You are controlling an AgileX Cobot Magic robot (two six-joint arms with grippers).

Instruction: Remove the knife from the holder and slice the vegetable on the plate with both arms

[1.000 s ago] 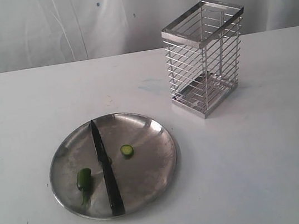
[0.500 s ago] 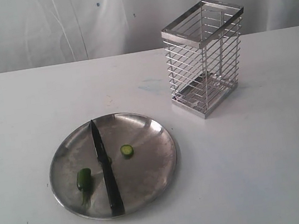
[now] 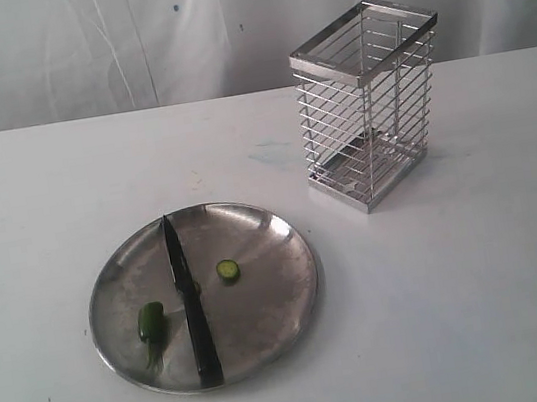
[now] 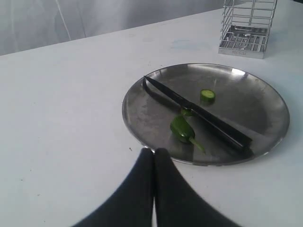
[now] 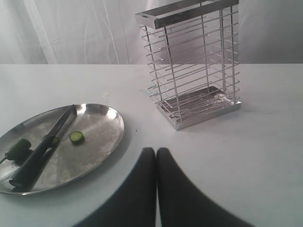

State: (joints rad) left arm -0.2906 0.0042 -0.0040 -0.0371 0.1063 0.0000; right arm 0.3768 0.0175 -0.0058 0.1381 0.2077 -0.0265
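Exterior view
Plate (image 3: 266, 318): round dull steel, flat on the white table (image 3: 467, 313), toward 7 o'clock of the scene.
Knife (image 3: 190, 304): all black, lying across the plate from 12 to 6 o'clock, tip at the far rim, handle end at the near rim.
Vegetable (image 3: 150, 322): green chili piece with its thin stem, on the plate just beside the knife at its 9 o'clock side.
Cut slice (image 3: 227, 269): a round green disc on the plate, near the blade on its 3 o'clock side, apart from the chili.
Holder (image 3: 369, 105): chrome wire basket standing upright toward 1 o'clock, well apart from the plate, nothing inside it.
Arms: only a dark corner shows at the 3 o'clock edge; too little to tell what it is.

Left wrist view
Left gripper (image 4: 154, 152): black fingers pressed together, holding nothing, held well above the table, back from the plate.
Chili (image 4: 181, 128): on the plate, touching or nearly touching the knife (image 4: 199, 113); which one is unclear.
Slice (image 4: 207, 95): on the other side of the blade.

Right wrist view
Right gripper (image 5: 156, 152): fingers closed against each other, empty, held well in front of plate (image 5: 106, 137) and holder (image 5: 191, 61).
Knife (image 5: 42, 144): resting on the plate, chili (image 5: 18, 146) and slice (image 5: 76, 137) on opposite sides of it.
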